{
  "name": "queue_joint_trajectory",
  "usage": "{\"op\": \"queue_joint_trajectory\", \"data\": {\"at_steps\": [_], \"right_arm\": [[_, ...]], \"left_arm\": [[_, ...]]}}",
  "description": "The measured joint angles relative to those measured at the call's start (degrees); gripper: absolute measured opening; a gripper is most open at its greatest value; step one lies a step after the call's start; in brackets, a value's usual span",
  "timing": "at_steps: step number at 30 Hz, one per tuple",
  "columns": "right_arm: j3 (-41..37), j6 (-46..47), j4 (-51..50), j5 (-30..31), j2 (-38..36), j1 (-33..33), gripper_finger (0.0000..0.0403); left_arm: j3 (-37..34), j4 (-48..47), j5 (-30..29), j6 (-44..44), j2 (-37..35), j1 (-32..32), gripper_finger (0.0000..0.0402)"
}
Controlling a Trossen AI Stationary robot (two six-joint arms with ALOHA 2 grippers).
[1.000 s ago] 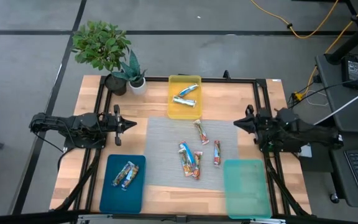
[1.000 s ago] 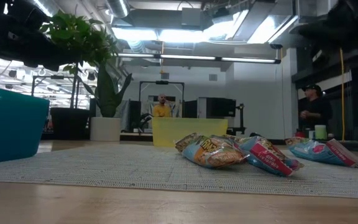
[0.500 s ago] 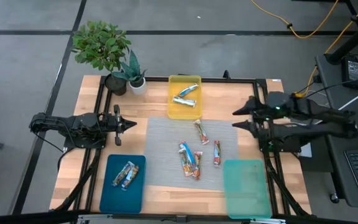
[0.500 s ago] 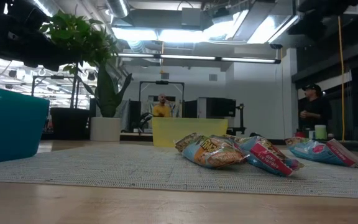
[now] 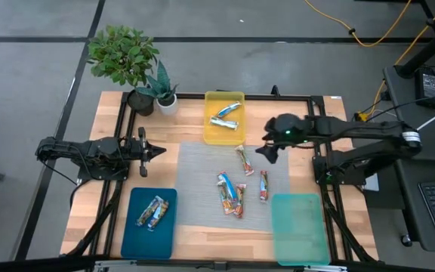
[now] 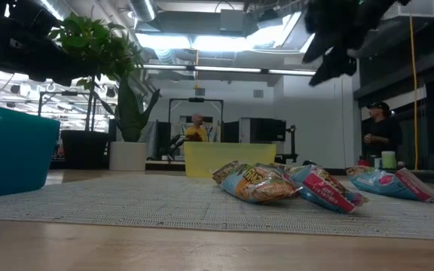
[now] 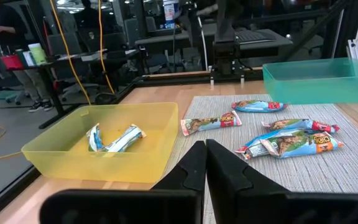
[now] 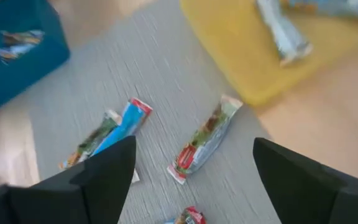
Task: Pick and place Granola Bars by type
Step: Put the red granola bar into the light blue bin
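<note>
Right gripper (image 5: 265,150) over the mat's (image 5: 202,181) far right corner, above a red-and-white bar (image 8: 202,140); wrist view shows fingers (image 8: 98,171) spread wide, empty. Left gripper (image 5: 157,151) at the table's left; its wrist view shows fingers (image 7: 194,168) pressed together. Low view hides tray contents. Yellow tray (image 5: 211,132): two bars. Blue tray (image 5: 168,227): two. Teal tray (image 5: 300,227): none. Five bars (image 5: 231,195) loose on the mat.

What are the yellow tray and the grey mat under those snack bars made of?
The yellow tray looks like glossy, slightly see-through plastic: light passes through its walls. The grey mat looks like woven fabric or vinyl, matte, with fine ribbed lines. The granola bars have shiny, crinkled foil-like wrappers.
</note>
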Motion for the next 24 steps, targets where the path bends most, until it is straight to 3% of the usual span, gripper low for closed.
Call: {"op": "queue_joint_trajectory", "data": {"at_steps": [13,24], "right_arm": [[0.0,4.55,2.71,-0.1,15.9,0.02,0.0323],[0.88,4.7,3.62,-0.56,24.99,0.02,0.0323]], "left_arm": [[0.0,0.0,0.0,0.0,0.0,0.01,0.0008],[0.0,0.0,0.0,0.0,0.0,-0.01,0.0002]]}}
